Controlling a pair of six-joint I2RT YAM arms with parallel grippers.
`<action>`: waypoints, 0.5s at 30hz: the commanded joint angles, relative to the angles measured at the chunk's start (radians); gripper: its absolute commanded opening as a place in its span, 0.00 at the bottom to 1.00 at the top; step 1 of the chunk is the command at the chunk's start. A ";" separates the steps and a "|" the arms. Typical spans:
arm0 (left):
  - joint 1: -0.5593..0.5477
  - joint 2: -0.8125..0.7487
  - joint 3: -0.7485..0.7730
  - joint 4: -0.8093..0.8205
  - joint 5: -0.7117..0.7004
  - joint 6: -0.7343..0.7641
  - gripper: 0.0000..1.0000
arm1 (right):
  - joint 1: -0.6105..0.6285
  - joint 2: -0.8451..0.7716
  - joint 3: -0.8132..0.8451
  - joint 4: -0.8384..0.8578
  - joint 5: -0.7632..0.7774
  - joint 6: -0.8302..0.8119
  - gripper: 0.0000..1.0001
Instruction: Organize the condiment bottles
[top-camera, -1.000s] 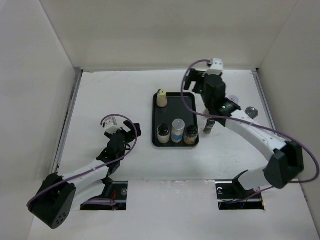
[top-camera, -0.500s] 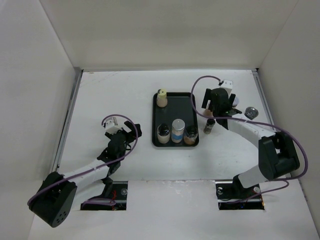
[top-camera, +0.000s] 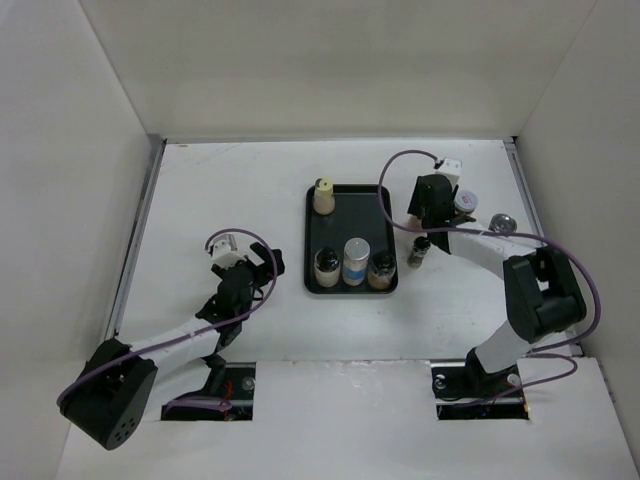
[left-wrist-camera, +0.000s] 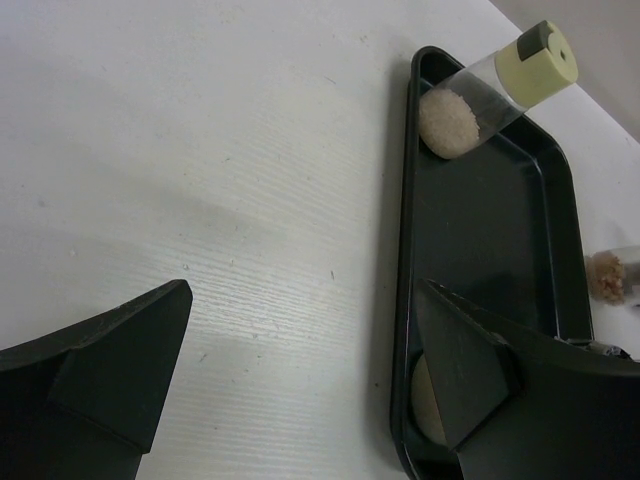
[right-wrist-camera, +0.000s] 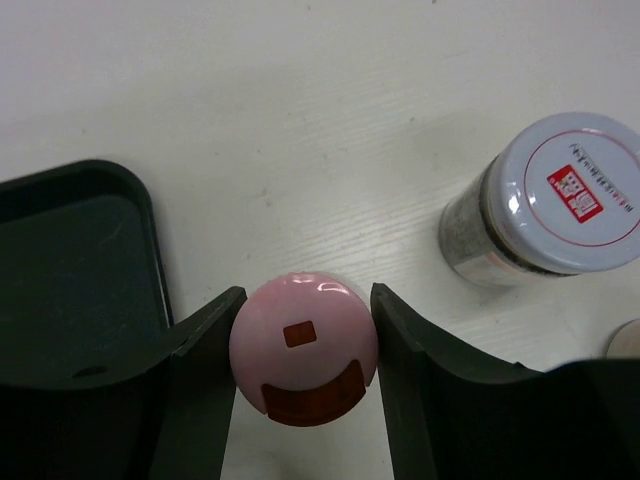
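Right claw (right-wrist-camera: 304, 296) pinches pink-capped bottle (right-wrist-camera: 300, 350) by cap only; could slip or clip tray (right-wrist-camera: 110, 168) rim. Left claw (left-wrist-camera: 300, 300) spread.

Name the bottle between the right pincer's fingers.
The pink-capped bottle, beside the flat black tray; the silver-lidded jar stands apart, outside the fingers.

Four bottles (top-camera: 356, 260) in tray (top-camera: 350, 215); jars (top-camera: 501, 222) right of tray.

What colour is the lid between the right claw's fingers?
The lid is pink, clearest in right wrist view.
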 joint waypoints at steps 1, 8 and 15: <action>-0.006 0.001 0.005 0.061 0.004 -0.009 0.95 | 0.023 -0.079 0.061 0.121 0.045 -0.026 0.56; 0.000 0.009 0.004 0.072 -0.018 -0.016 0.94 | 0.118 -0.011 0.197 0.112 -0.039 -0.048 0.55; -0.009 0.062 0.016 0.046 0.001 -0.020 0.94 | 0.175 0.137 0.328 0.101 -0.084 -0.054 0.56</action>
